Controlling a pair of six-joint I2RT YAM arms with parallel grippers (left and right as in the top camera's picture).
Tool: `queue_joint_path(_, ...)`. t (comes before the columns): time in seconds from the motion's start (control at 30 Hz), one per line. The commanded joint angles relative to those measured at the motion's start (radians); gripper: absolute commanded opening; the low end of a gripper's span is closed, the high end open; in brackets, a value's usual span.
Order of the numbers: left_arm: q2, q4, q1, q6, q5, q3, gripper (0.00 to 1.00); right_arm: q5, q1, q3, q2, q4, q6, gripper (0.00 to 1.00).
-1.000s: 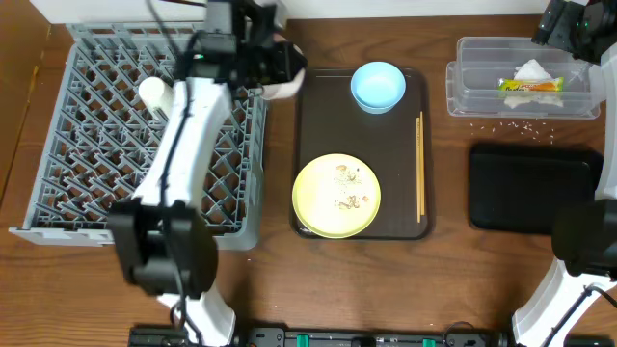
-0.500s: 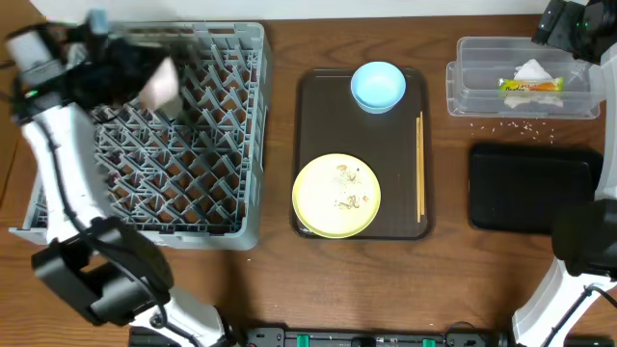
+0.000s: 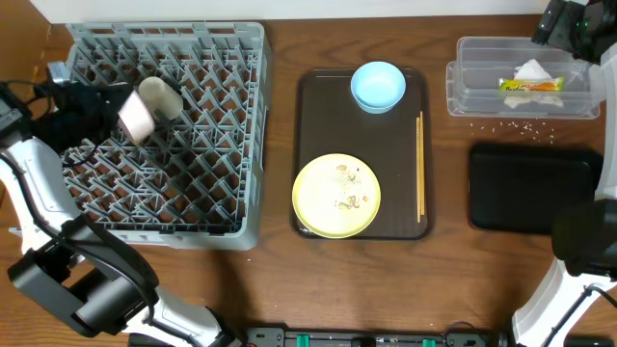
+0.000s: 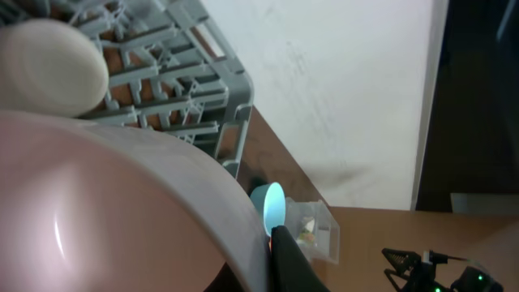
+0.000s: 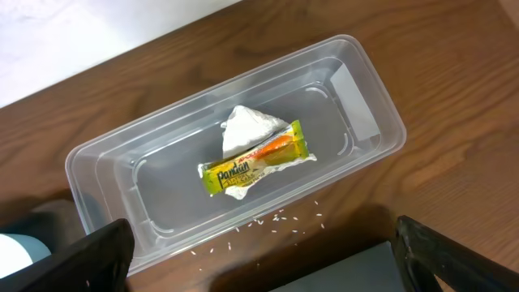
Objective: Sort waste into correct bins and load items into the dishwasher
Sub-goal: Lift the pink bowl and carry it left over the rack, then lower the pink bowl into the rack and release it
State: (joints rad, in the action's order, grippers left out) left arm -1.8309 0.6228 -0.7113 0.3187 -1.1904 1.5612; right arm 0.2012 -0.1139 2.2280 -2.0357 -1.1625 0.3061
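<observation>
Two dishes crowd the dish rack's [image 3: 193,183] far-left corner: a white cup [image 3: 159,93] among the pegs and, just beside it, a pale pink bowl [image 3: 135,116] pinched by the left claw [image 3: 108,114]. The bowl's pale wall fills most of that wrist view. The rack's near half is free. The right claw [image 5: 261,231], spread wide, hangs over the clear tub [image 5: 105,162] at the bench's far-right corner, which contains a napkin [image 5: 247,126] and a wrapper [image 5: 253,160]. Crumbs [image 5: 276,219] lie along the tub's near edge.

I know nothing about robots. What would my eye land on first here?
Likely the big grey dish rack on the left, where the left gripper holds a pale pink bowl over the pegs, next to a white cup. Then the brown tray in the middle carrying a light blue bowl and pale yellow plate, and the clear tub far right with a napkin and snack wrapper.
</observation>
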Motion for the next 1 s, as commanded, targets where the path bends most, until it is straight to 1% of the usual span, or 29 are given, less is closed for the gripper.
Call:
queue_joint_path(0.0, -0.026, -0.048, 0.005, 0.006, -0.036, 0.0, 0.07, 0.004, -0.003, -0.004, -0.001, -0.001, -0.007, 0.99)
queue_joint_path(0.2, -0.098, -0.17, 0.039, 0.078, -0.063, 0.0, 0.08, 0.004, -0.003, -0.004, -0.001, -0.001, -0.007, 0.99)
queue_joint_path(0.33, -0.149, -0.279, 0.043, 0.138, -0.078, 0.0, 0.07, 0.004, -0.003, -0.004, -0.001, -0.001, -0.007, 0.99)
queue_joint_path(0.43, -0.177, -0.326, 0.036, 0.197, -0.082, 0.0, 0.08, 0.004, -0.003, -0.004, -0.001, -0.001, -0.007, 0.99)
queue_joint_path(0.8, -0.23, -0.324, 0.035, 0.203, -0.086, 0.0, 0.08, 0.004, -0.003, -0.004, -0.001, -0.001, -0.007, 0.99)
queue_joint_path(0.97, -0.23, -0.243, 0.024, 0.203, -0.085, 0.0, 0.07, 0.004, -0.003, -0.004, -0.001, -0.001, -0.007, 0.99)
